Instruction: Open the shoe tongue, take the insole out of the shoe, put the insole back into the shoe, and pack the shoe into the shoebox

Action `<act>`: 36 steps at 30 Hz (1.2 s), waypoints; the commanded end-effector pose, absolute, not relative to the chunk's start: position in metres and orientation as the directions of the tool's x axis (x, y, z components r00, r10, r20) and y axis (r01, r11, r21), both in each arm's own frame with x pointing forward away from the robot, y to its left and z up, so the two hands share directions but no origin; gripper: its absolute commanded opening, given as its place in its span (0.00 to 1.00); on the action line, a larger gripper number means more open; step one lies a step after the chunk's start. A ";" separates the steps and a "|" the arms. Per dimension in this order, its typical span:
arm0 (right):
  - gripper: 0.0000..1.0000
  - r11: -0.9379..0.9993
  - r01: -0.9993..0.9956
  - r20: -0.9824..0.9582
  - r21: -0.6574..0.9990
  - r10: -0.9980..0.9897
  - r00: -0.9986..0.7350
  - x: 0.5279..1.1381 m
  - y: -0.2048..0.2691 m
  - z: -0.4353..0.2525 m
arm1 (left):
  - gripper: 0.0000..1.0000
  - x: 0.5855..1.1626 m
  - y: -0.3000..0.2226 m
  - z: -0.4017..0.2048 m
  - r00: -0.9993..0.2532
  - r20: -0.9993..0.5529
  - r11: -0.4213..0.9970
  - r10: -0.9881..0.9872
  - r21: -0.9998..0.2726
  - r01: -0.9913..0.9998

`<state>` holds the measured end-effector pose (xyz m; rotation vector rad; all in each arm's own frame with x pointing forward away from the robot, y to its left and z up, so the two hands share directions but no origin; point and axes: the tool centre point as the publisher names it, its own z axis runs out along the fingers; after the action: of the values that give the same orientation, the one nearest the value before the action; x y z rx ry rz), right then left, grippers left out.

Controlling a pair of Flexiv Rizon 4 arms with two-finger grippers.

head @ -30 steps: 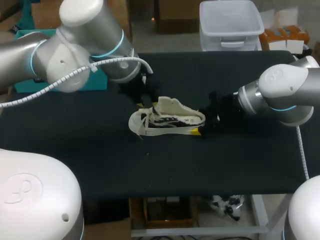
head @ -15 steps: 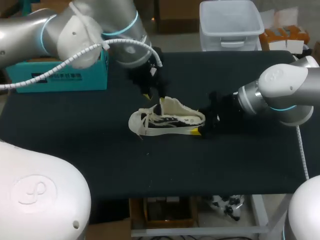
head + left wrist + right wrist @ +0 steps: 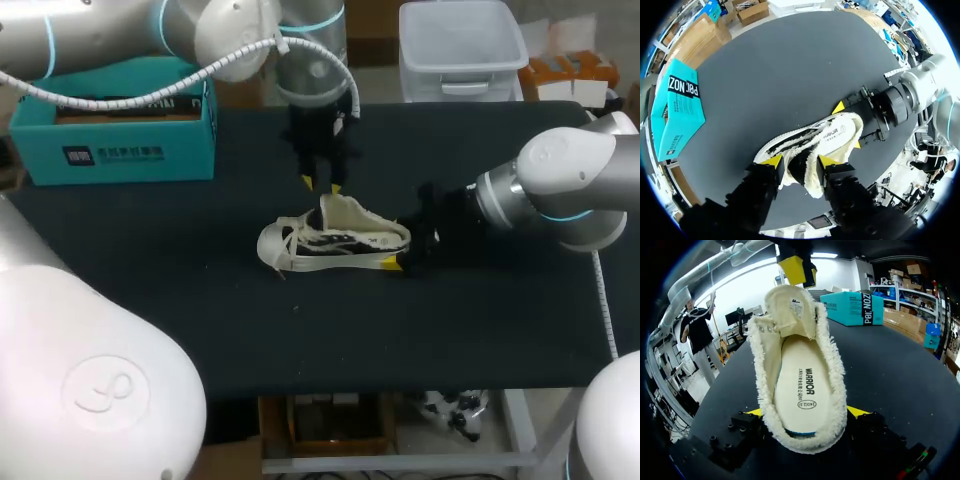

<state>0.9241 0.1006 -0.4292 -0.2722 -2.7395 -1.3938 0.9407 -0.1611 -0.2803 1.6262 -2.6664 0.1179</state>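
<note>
You had your right gripper (image 3: 807, 412) clamped on the heel of the shoe (image 3: 335, 240) in the middle of the table (image 3: 150, 300), your left gripper (image 3: 799, 161) open and empty just above the raised tongue (image 3: 790, 310), so closing off-centre could have snagged the laces (image 3: 285, 240) or dragged the shoe from that grip

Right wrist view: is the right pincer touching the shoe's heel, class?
Touching. The right wrist view shows the right pincer with both yellow tips pressed against opposite sides of the shoe at its heel.
</note>
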 end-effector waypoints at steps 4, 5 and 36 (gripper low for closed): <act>0.00 0.575 0.181 0.130 0.798 0.129 -0.983 0.925 0.102 -0.437 | 0.42 0.942 -0.156 -0.281 -0.489 0.080 0.495 -0.869 0.082 -0.865; 0.00 0.575 0.181 0.130 0.798 0.129 -0.983 0.925 0.102 -0.437 | 0.42 0.940 -0.155 -0.280 -0.500 0.087 0.507 -0.861 0.089 -0.857; 0.00 0.575 0.181 0.130 0.798 0.129 -0.983 0.925 0.102 -0.437 | 0.00 0.906 -0.111 -0.283 -0.429 0.158 0.433 -0.889 -0.014 -0.901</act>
<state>0.9240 0.1009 -0.4291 -0.2726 -2.7400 -1.3918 0.9341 -0.1355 -0.2873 1.5507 -2.5294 -0.0610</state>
